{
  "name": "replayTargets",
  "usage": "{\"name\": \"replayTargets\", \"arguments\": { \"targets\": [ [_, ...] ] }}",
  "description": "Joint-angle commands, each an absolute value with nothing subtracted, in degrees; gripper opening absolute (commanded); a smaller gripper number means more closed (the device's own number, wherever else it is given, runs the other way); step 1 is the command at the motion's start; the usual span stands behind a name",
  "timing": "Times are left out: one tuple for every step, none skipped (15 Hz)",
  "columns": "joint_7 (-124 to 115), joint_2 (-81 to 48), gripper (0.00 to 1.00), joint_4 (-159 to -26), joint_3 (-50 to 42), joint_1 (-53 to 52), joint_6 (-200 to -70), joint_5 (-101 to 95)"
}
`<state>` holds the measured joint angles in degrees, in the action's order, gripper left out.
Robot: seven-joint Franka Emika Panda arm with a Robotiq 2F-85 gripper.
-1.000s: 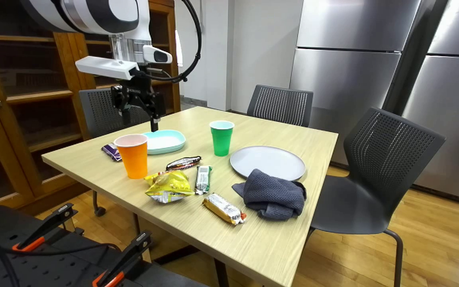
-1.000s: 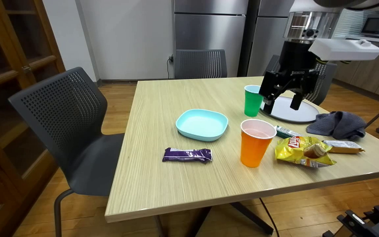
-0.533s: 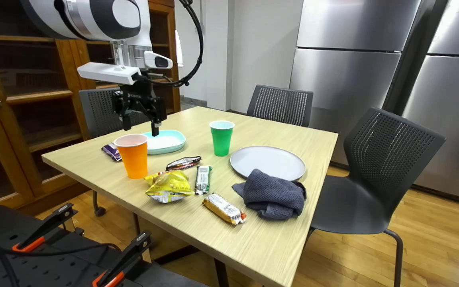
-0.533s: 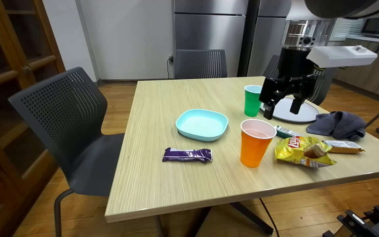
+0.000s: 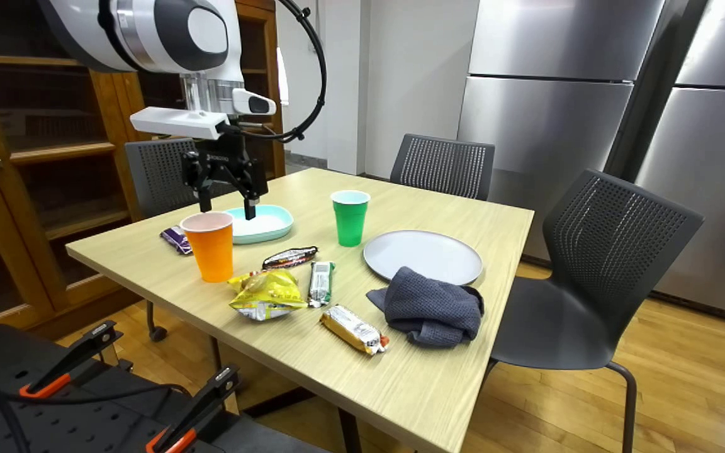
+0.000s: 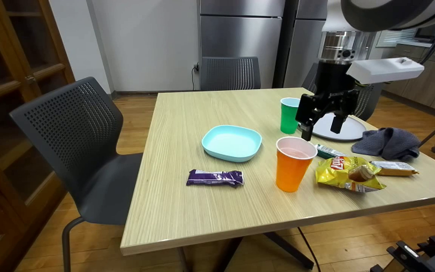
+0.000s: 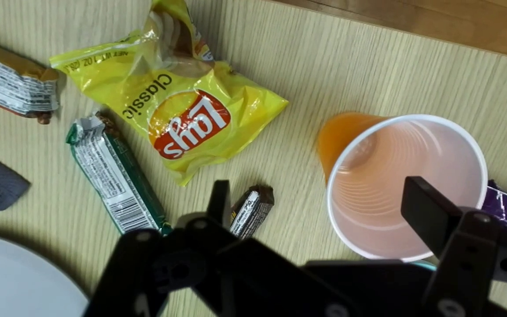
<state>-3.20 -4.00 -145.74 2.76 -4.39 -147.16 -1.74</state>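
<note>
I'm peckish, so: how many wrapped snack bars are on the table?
4: purple bar near the aqua dish, brown bar between that dish and the chip bag, green bar beside the bag, gold bar near the dark cloth. The cloth could hide more.

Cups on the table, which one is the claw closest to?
The orange plastic cup: in the wrist view, a finger of the claw overlaps its mouth. The green plastic cup stands farther away, outside that view.

In an exterior view, a black two-fingered gripper [image 6: 322, 131] hangs, jaws apart, near an upright orange plastic cup [image 6: 293, 172]; a shallow, rounded turquoise dish [image 6: 232, 143] lies beyond a purple-wrapped oblong bar [image 6: 215, 178].
</note>
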Motion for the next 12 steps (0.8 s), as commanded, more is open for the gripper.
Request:
{"name": "replayTargets", "arguments": {
  "targets": [
    [-6.02, -7.00, 1.00, -143.10, 2.47, -4.36, -146.82, -4.58],
    [-6.25, -7.57, 1.00, -142.78, 2.35, -4.43, -146.76, -4.93],
    [-6.54, -8.15, 1.00, -142.46, 2.20, -4.51, -146.72, -5.39],
    [-6.80, -8.76, 1.00, -142.16, 2.06, -4.61, -146.63, -5.84],
    [-6.91, -9.19, 1.00, -141.93, 1.95, -4.68, -146.54, -6.12],
    [-7.19, -9.63, 1.00, -141.73, 1.83, -4.81, -146.47, -6.73],
    [-7.22, -9.95, 1.00, -141.59, 1.77, -4.90, -146.36, -7.10],
    [-7.48, -10.22, 1.00, -141.52, 1.66, -5.04, -146.30, -7.73],
    [-7.72, -10.26, 1.00, -141.53, 1.57, -5.17, -146.19, -8.25],
    [-7.92, -10.26, 0.75, -141.61, 1.52, -5.24, -146.24, -8.69],
    [-8.28, -10.16, 0.74, -141.76, 1.40, -5.37, -146.36, -9.48],
    [-8.64, -9.98, 0.65, -141.93, 1.33, -5.50, -146.33, -10.17]
  ]
}}
